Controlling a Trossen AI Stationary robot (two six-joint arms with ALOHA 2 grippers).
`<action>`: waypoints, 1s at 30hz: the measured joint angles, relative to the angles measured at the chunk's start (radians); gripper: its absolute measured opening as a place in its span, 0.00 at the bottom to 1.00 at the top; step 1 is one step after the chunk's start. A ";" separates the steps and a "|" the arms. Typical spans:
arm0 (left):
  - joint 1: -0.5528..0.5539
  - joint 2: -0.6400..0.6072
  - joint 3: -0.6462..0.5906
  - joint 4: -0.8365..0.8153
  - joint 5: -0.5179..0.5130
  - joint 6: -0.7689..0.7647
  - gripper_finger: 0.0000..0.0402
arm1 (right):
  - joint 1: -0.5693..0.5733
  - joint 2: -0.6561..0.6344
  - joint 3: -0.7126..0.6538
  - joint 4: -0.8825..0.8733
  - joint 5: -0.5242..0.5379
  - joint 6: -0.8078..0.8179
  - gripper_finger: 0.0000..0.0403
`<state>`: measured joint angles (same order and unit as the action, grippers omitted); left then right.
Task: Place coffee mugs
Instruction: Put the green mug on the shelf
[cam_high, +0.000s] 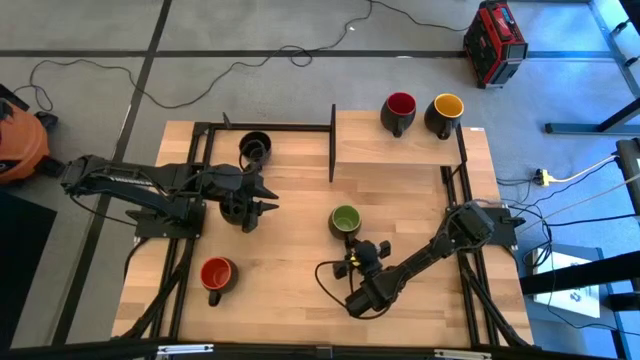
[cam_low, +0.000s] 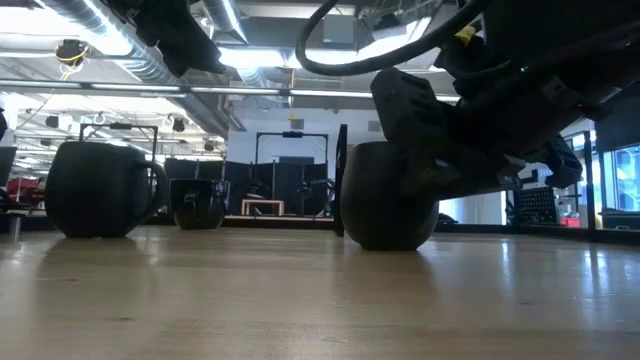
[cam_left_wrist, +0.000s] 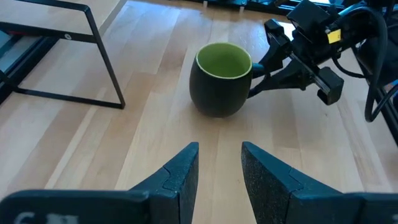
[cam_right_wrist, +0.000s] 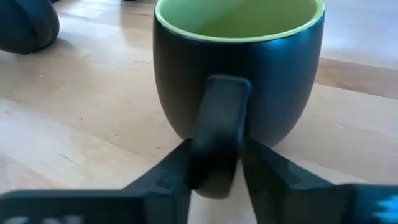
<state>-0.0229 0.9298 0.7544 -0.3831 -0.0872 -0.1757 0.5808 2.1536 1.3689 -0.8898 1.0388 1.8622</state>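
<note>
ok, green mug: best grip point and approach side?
Grip the green mug by its handle, approaching low from the near table edge. It stands upright with the handle pointing that way, a narrow loop the fingers can straddle. The right gripper is shut on it so; the left gripper waits open.

Right gripper (cam_right_wrist: 214, 165) clamped; left gripper (cam_left_wrist: 219, 168) parted.

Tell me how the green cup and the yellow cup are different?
The green mug is green inside; the yellow mug is yellow inside. The green mug stands in the middle of the table, while the yellow mug sits up on the raised shelf beside a red mug. The right gripper pinches the green mug's handle; nothing touches the yellow mug. Both are dark outside, upright, with handles.
</note>
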 joint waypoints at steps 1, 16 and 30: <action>0.000 0.000 0.000 0.000 0.000 0.000 0.29 | -0.001 0.000 0.000 0.000 -0.004 0.000 0.26; 0.000 0.000 0.000 0.001 0.000 0.000 0.29 | 0.001 -0.010 0.035 -0.057 -0.032 -0.005 0.11; 0.001 -0.016 0.198 -0.258 -0.007 0.047 0.29 | -0.002 -0.204 0.066 -0.162 0.007 -0.114 0.11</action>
<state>-0.0223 0.9135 0.9526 -0.6408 -0.0944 -0.1287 0.5792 1.9492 1.4345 -1.0519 1.0461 1.7479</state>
